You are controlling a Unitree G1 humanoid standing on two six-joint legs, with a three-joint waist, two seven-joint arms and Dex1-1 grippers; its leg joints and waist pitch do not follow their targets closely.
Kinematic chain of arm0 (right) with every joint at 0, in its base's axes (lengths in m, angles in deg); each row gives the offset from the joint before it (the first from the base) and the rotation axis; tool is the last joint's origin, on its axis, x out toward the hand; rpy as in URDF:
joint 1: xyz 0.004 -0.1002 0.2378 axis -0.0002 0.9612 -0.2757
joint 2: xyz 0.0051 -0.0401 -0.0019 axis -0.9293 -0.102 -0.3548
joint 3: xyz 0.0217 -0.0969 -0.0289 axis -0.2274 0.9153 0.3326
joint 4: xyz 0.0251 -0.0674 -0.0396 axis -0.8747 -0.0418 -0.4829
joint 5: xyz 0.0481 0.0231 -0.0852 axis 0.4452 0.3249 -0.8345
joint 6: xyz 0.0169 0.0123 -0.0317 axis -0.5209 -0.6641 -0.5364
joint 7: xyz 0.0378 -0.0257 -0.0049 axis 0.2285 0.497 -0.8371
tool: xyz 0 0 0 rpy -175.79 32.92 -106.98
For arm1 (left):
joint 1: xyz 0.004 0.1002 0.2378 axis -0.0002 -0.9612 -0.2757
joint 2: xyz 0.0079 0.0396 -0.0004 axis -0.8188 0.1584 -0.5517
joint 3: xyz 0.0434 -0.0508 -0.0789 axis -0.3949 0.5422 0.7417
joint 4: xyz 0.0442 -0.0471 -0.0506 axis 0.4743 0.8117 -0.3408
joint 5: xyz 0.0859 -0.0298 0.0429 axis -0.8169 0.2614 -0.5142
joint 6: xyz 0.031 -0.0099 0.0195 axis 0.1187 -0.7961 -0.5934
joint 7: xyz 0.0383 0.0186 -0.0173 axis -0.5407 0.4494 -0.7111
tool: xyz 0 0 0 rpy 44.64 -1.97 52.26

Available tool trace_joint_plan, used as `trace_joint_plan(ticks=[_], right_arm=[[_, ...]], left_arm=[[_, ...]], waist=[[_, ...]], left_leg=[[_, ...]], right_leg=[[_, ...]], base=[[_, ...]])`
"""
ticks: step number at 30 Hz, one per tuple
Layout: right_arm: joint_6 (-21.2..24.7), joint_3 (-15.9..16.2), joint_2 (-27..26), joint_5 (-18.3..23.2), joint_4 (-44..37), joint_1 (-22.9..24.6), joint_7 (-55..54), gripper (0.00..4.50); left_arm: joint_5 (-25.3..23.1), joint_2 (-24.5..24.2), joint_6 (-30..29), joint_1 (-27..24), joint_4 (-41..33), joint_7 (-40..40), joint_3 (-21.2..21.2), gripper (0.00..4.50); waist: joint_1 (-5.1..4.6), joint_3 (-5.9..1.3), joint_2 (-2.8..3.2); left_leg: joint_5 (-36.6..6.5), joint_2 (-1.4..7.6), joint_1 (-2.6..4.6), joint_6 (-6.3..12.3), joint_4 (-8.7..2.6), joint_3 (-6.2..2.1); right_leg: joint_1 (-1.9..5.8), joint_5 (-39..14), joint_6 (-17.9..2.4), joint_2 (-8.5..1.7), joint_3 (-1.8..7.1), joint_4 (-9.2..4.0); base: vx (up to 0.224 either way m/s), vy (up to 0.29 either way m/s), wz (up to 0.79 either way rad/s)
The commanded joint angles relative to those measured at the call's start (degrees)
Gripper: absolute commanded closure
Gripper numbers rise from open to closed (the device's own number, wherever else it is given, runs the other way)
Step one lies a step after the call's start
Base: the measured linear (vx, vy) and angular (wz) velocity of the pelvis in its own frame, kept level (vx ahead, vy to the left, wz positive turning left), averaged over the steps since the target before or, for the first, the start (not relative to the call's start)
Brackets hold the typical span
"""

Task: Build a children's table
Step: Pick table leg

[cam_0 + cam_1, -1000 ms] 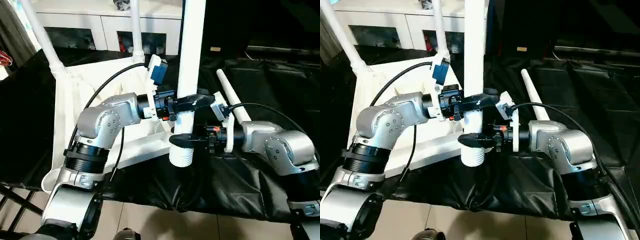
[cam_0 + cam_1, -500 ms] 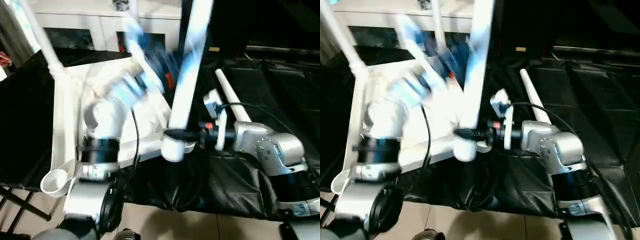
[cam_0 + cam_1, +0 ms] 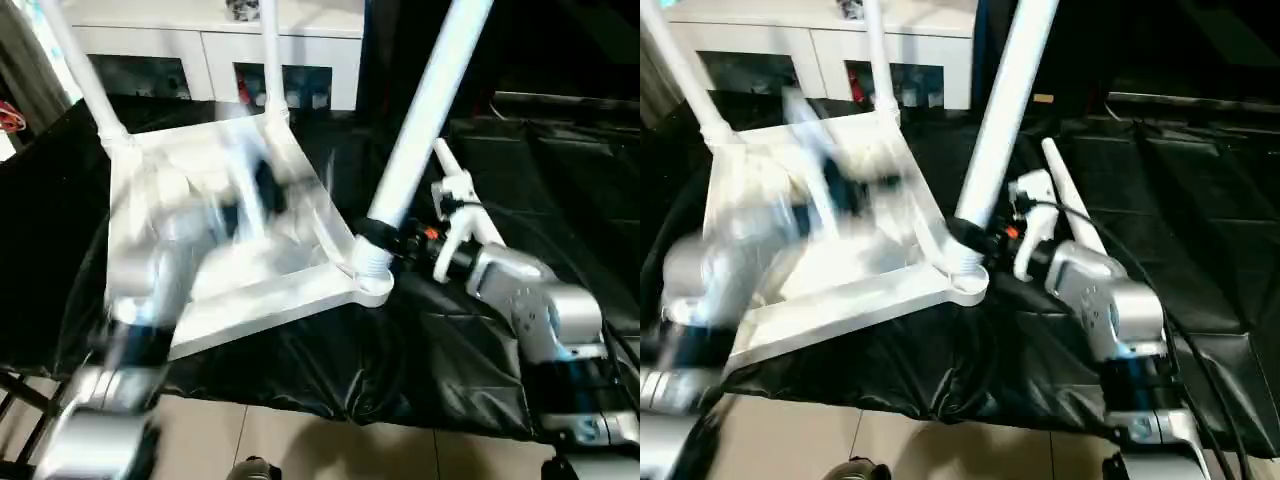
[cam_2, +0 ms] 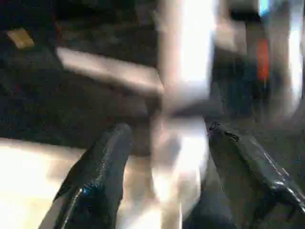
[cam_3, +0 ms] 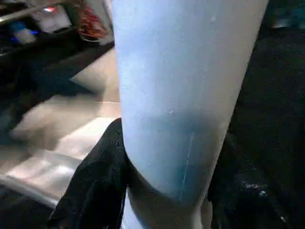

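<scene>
The white tabletop lies upside down on the black-covered work table, with two legs standing in its far corners. My right gripper is shut on a third leg near its lower end; in the right wrist view that leg sits between the black fingers. The leg leans to the upper right, and its ribbed end meets the near right corner socket. How deep it sits is unclear. My left gripper is open and off the leg, its arm blurred over the tabletop. A fourth leg lies behind my right arm.
A white cabinet stands beyond the work table. The table's front edge runs close below the tabletop, with tiled floor under it. Black cloth stretches out to the right.
My left gripper let go of the third leg and its arm swung back left over the tabletop. My right gripper carried the leg's lower end to the near right corner socket, tilting it right.
</scene>
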Motion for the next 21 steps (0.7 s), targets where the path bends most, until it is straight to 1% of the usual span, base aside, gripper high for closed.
trace_joint_plan(ticks=[1,2,3,4,5,6,7,9,11,12,13,14,16,17,19,21], right_arm=[[-1.1,0.2,0.0,-0.9,-1.1,0.1,-1.1,2.62],[-1.3,0.3,0.1,-1.2,-1.1,0.1,-1.4,2.62],[-1.7,0.7,0.1,-1.9,-1.0,0.3,-1.8,2.62],[-1.9,1.0,0.1,-2.4,-0.9,0.4,-2.1,2.62],[-2.1,1.2,0.1,-2.8,-0.9,0.5,-2.3,2.62],[-2.4,1.5,0.0,-3.3,-1.0,0.6,-2.4,2.62],[-2.4,1.6,-0.1,-3.4,-1.1,0.6,-2.4,2.62],[-2.6,1.7,-0.1,-3.6,-1.1,0.7,-2.7,2.62],[-2.7,1.8,-0.1,-3.7,-1.1,0.7,-2.8,2.62],[-3.2,2.2,-0.1,-4.3,-0.9,0.7,-3.2,2.62],[-3.2,2.3,-0.1,-4.4,-0.8,0.7,-3.2,2.62],[-3.6,2.6,-0.2,-4.7,-0.5,0.7,-3.3,2.62],[-3.8,2.8,-0.2,-5.1,-0.4,0.8,-3.3,2.62],[-3.9,2.9,-0.3,-5.2,-0.3,0.8,-3.3,2.62],[-3.9,2.9,-0.5,-5.5,-0.3,0.9,-3.5,2.62],[-4.4,3.2,-0.8,-5.9,0.3,0.7,-3.8,2.62]], left_arm=[[-2.8,-0.9,1.0,0.2,-1.0,1.0,-2.4,1.47],[-3.5,-1.2,1.2,0.0,-0.7,1.1,-3.1,1.47],[-5.5,-1.8,1.9,-0.3,0.3,1.0,-4.9,1.47],[-6.9,-2.1,2.6,-0.3,1.3,0.8,-6.0,1.47],[-8.3,-2.3,3.4,-0.3,2.6,0.8,-7.2,1.47],[-9.7,-2.1,4.4,-0.1,4.7,0.7,-8.1,1.47],[-10.3,-2.0,4.8,0.1,6.0,0.5,-8.3,1.66],[-10.8,-2.0,4.9,0.5,7.7,0.1,-8.6,1.85],[-11.0,-2.1,4.8,0.6,8.2,0.0,-8.7,1.85],[-11.1,-1.9,3.7,0.9,9.7,-0.5,-8.4,2.10],[-11.1,-2.0,3.6,0.9,9.8,-0.5,-8.4,2.10],[-10.9,-2.0,2.7,0.8,9.9,-0.2,-8.2,2.28],[-10.8,-1.9,2.2,0.7,10.0,0.0,-8.0,2.42],[-10.8,-1.8,2.1,0.7,10.1,0.1,-7.8,2.42],[-10.5,-1.4,1.9,0.6,10.3,0.5,-7.2,2.68],[-10.3,-1.3,1.9,0.4,10.5,0.9,-7.0,2.77]], waist=[[-0.42,-4.75,0.37],[-0.41,-4.73,0.34],[-0.40,-4.73,0.47],[-0.51,-4.57,0.36],[-0.60,-4.53,0.36],[-0.75,-4.46,0.42],[-0.87,-4.44,0.56],[-1.10,-4.57,0.45],[-1.30,-4.64,0.45],[-1.39,-4.60,0.56],[-1.38,-4.62,0.52],[-1.41,-4.65,0.51],[-1.44,-4.70,0.52],[-1.44,-4.69,0.55],[-1.39,-4.70,0.57],[-1.37,-4.68,0.60]], left_leg=[[-12.3,2.36,2.06,-2.01,-4.08,-0.84],[-12.6,2.37,2.04,-2.04,-4.10,-0.86],[-12.9,2.34,2.05,-2.14,-4.07,-0.88],[-13.5,2.24,1.92,-2.17,-4.17,-0.91],[-14.1,2.22,2.00,-2.33,-4.20,-0.89],[-14.9,2.13,2.04,-2.43,-4.21,-0.89],[-15.8,2.11,2.13,-2.62,-4.26,-0.98],[-15.8,2.11,2.08,-2.82,-4.27,-1.05],[-15.4,2.16,1.96,-2.60,-4.26,-1.11],[-15.5,2.10,2.02,-2.38,-4.19,-1.01],[-15.4,2.11,2.00,-2.35,-4.15,-1.04],[-15.0,2.08,1.95,-2.19,-4.14,-1.04],[-14.4,2.16,1.98,-1.83,-4.09,-1.00],[-14.3,2.15,1.98,-1.77,-4.04,-0.96],[-14.0,2.14,1.96,-1.50,-4.05,-0.96],[-14.3,2.19,2.00,-1.57,-4.09,-1.01]], right_leg=[[2.37,-11.1,-9.0,-4.13,3.25,-4.03],[2.37,-11.3,-9.0,-4.12,3.26,-4.12],[2.35,-11.4,-9.0,-4.14,3.27,-4.12],[2.38,-12.3,-8.7,-4.09,3.24,-4.28],[2.37,-13.0,-8.6,-4.10,3.24,-4.31],[2.33,-14.5,-8.1,-4.09,3.25,-4.61],[2.36,-15.8,-7.8,-4.17,3.25,-4.72],[2.41,-14.9,-8.0,-4.11,3.24,-4.62],[2.54,-13.5,-8.7,-4.18,3.20,-4.42],[2.39,-13.7,-8.9,-4.15,3.19,-4.54],[2.43,-13.6,-9.1,-4.21,3.19,-4.49],[2.51,-13.3,-9.3,-4.17,3.19,-4.43],[2.45,-12.0,-9.9,-4.14,3.21,-4.30],[2.41,-11.9,-10.1,-4.14,3.22,-4.29],[2.46,-11.4,-10.4,-4.09,3.21,-4.25],[2.44,-11.6,-10.5,-4.14,3.21,-4.23]], base=[[0.000,0.000,0.00],[0.000,0.000,0.00],[0.000,0.000,0.00],[0.000,0.000,0.00],[0.000,0.000,0.00],[0.000,0.000,0.00],[0.000,0.000,0.00],[0.000,0.000,0.00],[0.000,0.000,0.00],[0.000,0.000,0.00],[0.000,0.000,0.00],[0.000,0.000,0.00],[0.000,0.000,0.00],[0.000,0.000,0.00],[0.000,0.000,0.00],[0.000,0.000,0.00]])
